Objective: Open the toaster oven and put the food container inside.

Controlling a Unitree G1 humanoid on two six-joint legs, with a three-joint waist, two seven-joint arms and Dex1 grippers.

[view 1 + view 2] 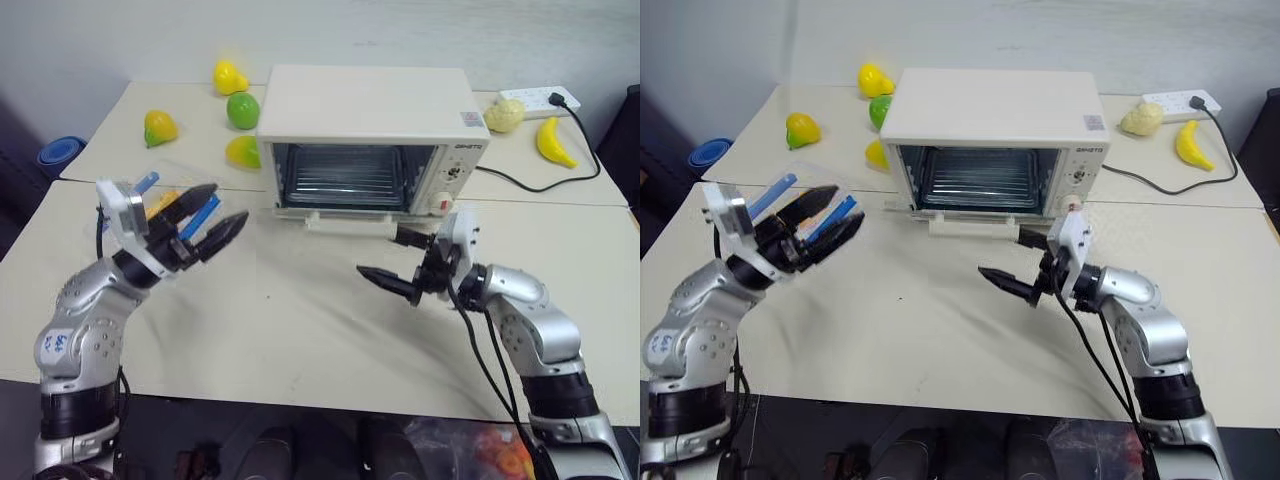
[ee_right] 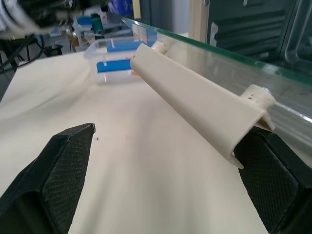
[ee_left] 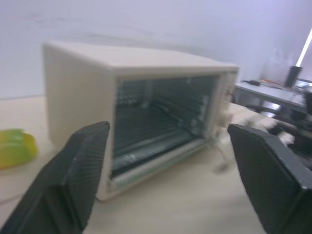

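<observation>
With fingers spread wide, left gripper (image 1: 225, 206) hangs above the table (image 1: 300, 320); grips nothing, the gap between the pads clear in its wrist view. Food container (image 2: 116, 64) just behind and below that gripper, resting flat on the table, not touched as far as can be told. Clear box, blue clip strips (image 1: 148, 182), orange-yellow strips inside.

Toaster oven (image 1: 370, 105) ahead of the left gripper and off to its right, well apart from it. Door only partly lowered, still slanting, wire rack (image 1: 345, 178) visible, white bar handle (image 1: 345, 222) at the front edge well above the table.

Right gripper (image 1: 397, 258) also spread wide, empty, pointing leftward across the table. Sits just beside the right end of the handle; in its wrist view the bar runs out from between the two fingers, its near end close to one pad, contact not certain. Glass door (image 2: 229, 63) just above that bar.

Beyond the left gripper, near the oven's left side: four plastic fruits (image 1: 242, 110). Beyond the right gripper, at the far right: a banana (image 1: 555, 140), a pale lumpy piece (image 1: 503, 116), a power strip (image 1: 540, 98).
</observation>
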